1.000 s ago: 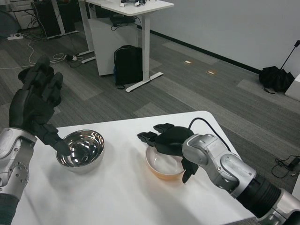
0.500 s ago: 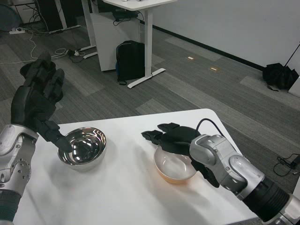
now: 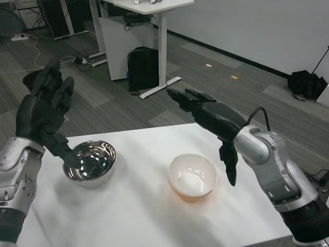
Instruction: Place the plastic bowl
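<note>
grey carpet is seen beyond the white counter (image 3: 139, 216), on which the plastic bowl (image 3: 193, 177) is set near a steel bowl (image 3: 90, 163), while the right robot hand (image 3: 208, 116) is raised empty with fingers together and the left robot hand (image 3: 43, 113) with spread fingers.

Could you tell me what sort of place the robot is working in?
Probably an office or lab: grey carpet tiles, a white desk with cables beneath, a black backpack on the floor.
</note>
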Robot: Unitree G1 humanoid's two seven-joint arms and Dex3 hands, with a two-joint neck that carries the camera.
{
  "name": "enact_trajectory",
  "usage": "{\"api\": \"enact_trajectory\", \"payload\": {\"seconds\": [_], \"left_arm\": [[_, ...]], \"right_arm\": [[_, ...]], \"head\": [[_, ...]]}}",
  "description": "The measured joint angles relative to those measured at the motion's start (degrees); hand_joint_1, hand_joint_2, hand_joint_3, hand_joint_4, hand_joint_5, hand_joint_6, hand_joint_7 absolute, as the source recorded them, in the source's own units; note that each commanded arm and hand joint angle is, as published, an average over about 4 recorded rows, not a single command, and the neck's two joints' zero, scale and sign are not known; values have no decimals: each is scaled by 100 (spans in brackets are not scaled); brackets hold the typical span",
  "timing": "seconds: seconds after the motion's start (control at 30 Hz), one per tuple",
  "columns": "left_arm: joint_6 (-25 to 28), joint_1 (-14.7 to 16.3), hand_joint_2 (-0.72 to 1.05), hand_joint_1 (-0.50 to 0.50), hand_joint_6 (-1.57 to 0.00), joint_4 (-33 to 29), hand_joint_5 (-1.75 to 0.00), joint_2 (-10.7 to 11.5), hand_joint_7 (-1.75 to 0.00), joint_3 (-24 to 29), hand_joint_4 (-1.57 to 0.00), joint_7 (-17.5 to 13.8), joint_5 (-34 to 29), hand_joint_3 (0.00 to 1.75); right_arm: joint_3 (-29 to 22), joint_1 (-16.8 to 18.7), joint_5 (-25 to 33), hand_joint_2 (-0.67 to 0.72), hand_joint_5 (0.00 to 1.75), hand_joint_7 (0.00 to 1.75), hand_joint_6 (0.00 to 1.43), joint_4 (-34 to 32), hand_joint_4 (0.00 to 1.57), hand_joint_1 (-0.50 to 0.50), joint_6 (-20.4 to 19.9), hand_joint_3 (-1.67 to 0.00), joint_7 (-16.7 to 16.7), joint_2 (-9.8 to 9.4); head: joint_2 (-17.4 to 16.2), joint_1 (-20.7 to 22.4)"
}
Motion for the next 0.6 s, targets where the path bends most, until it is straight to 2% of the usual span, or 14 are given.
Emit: {"api": "enact_trajectory", "payload": {"seconds": [0.07, 0.17, 0.27, 0.37, 0.43, 0.5, 0.6], "left_arm": [[-3, 0, -72, -50, 0, 0, 0, -1, 0, 0, 0, 0, 0, 2], [-4, 0, -72, -50, 0, -1, 0, 0, 0, 2, 0, 0, 0, 9], [-5, 0, -72, -50, 0, -8, 0, -1, 0, -7, 0, 1, -37, 7], [-8, 0, -72, -50, 0, -17, 0, -2, 0, -39, 0, 1, -73, 7], [-8, 0, -72, -50, 0, -22, 0, -2, 0, -62, 0, 2, -76, 7], [-8, 0, -72, -50, 0, -30, 0, -1, 0, -75, 0, 3, -76, 7], [-8, 0, -72, -50, 0, -38, 0, -1, 0, -82, 0, 2, -76, 9]], "right_arm": [[-412, 1, 530, 72, 0, 0, 0, -21, 0, -46, -180, 0, -262, 77], [-1015, -46, 1266, 72, 0, 0, 0, -13, 0, -46, -432, 0, -657, 160], [-1225, -109, 1741, 68, 0, 0, 0, 207, 0, -46, -892, 0, -1088, 243], [-1230, -180, 2360, 66, 0, 0, 0, 788, 0, -46, -1830, 0, -1916, 403], [-1063, -260, 2891, 63, 0, 0, 0, 1433, 0, -46, -2661, 0, -2531, 590], [-851, -353, 3237, 60, 0, 0, 0, 1915, 0, -46, -3129, 0, -2817, 734], [-688, -449, 3261, 60, 0, 0, 0, 2148, 0, -46, -3235, 0, -2883, 770]], "head": [[162, -9], [441, -25], [731, -37], [1027, -44], [1210, -56], [1382, -67], [1497, -72]]}}
